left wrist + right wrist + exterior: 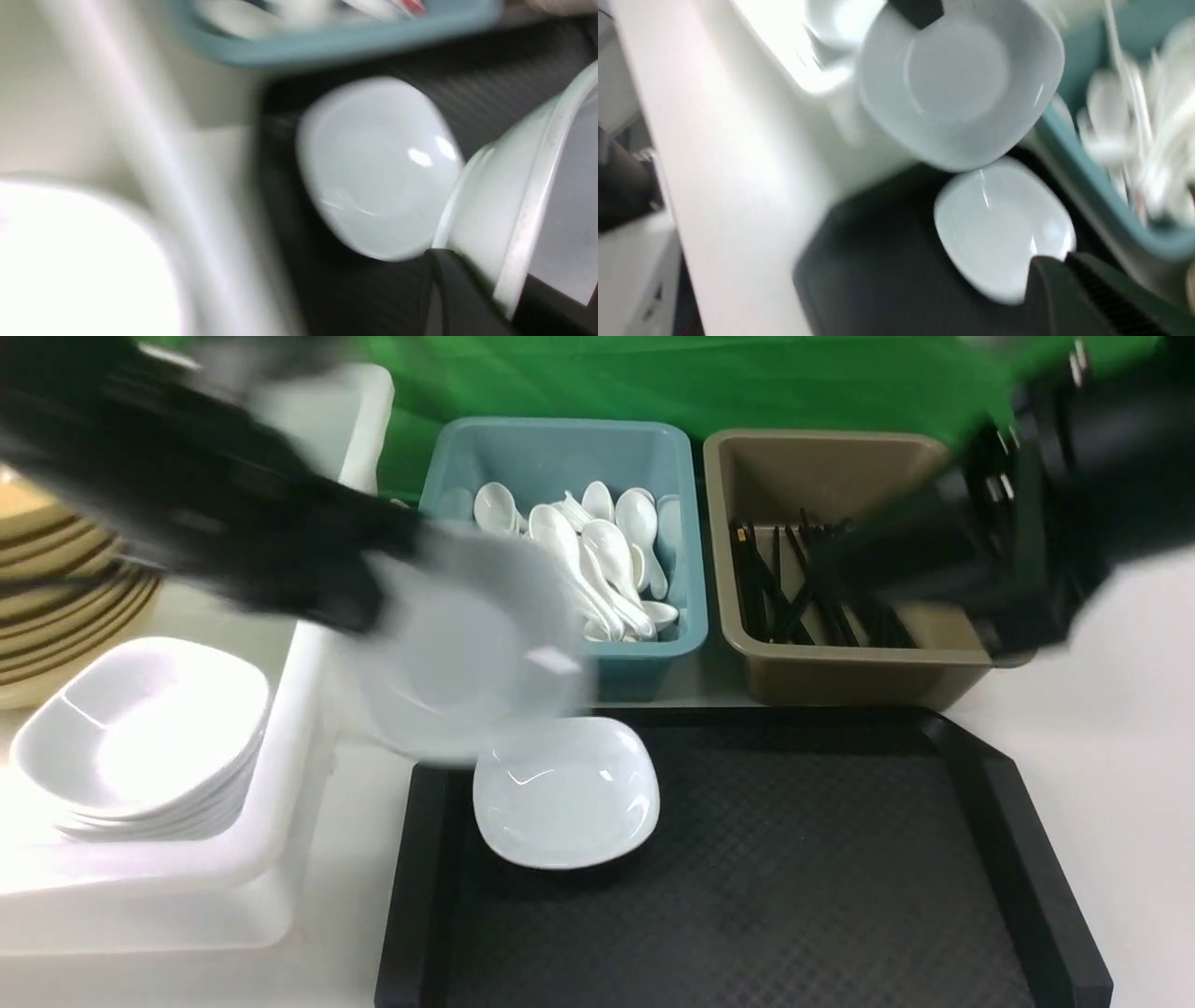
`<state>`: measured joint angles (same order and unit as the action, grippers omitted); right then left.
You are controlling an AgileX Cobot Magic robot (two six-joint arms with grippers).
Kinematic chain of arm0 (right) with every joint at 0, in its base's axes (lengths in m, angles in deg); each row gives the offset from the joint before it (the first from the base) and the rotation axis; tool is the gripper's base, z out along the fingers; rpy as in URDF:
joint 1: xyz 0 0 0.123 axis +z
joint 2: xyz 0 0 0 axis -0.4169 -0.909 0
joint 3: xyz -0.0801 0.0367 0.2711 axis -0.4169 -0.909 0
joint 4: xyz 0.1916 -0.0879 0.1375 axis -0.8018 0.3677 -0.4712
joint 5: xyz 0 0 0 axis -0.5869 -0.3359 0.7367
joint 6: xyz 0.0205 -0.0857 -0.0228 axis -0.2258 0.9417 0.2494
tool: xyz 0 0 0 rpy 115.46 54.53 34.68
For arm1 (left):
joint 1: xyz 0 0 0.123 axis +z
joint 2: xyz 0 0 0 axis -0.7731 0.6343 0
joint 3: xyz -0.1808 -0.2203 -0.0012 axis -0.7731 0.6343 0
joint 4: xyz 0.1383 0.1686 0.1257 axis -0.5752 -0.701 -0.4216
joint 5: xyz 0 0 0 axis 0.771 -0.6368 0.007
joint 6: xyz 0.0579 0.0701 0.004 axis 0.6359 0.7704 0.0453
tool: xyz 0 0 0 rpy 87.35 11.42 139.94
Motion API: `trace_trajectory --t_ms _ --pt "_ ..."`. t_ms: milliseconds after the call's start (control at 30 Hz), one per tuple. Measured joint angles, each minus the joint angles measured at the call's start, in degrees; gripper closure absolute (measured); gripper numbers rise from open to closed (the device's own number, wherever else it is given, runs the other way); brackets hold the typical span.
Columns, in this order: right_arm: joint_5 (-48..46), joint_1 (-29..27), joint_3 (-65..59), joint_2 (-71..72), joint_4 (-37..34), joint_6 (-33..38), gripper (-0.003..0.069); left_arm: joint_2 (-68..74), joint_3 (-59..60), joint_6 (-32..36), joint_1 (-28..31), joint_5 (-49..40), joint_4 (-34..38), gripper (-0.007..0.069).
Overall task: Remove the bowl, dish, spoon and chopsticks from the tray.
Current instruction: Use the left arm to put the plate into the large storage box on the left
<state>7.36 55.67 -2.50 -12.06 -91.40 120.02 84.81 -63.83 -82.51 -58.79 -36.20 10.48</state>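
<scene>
My left gripper, blurred by motion, is shut on the rim of a small white squarish dish and holds it in the air over the far left corner of the black tray. In the left wrist view the rim sits between the fingers. A second white dish lies on the tray below it. My right gripper hovers over the brown bin, jaws together and empty. No spoon, chopsticks or yellow bowl lies on the tray.
A teal bin behind the tray holds several white spoons. A brown bin holds black chopsticks. A white crate at the left holds stacked white dishes and stacked mustard-yellow bowls.
</scene>
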Motion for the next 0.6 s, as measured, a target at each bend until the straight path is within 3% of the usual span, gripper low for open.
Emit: trace_trajectory --t_ms 233,333,533,600 --pt "0.86 11.66 11.17 -11.39 -1.24 1.30 0.0638 -4.36 8.38 4.87 25.59 2.86 7.67 0.0617" --pt "0.86 14.44 14.22 -15.70 -1.24 1.46 0.0638 -4.21 12.86 6.95 30.98 4.04 9.93 0.0617" --pt "0.84 17.30 17.31 -19.87 -1.24 1.52 0.0638 -3.51 19.50 12.73 32.31 5.76 14.58 0.0590" --pt "0.78 17.54 17.62 -20.24 -1.19 1.47 0.0638 -3.46 20.06 13.42 32.31 7.38 14.62 0.0519"
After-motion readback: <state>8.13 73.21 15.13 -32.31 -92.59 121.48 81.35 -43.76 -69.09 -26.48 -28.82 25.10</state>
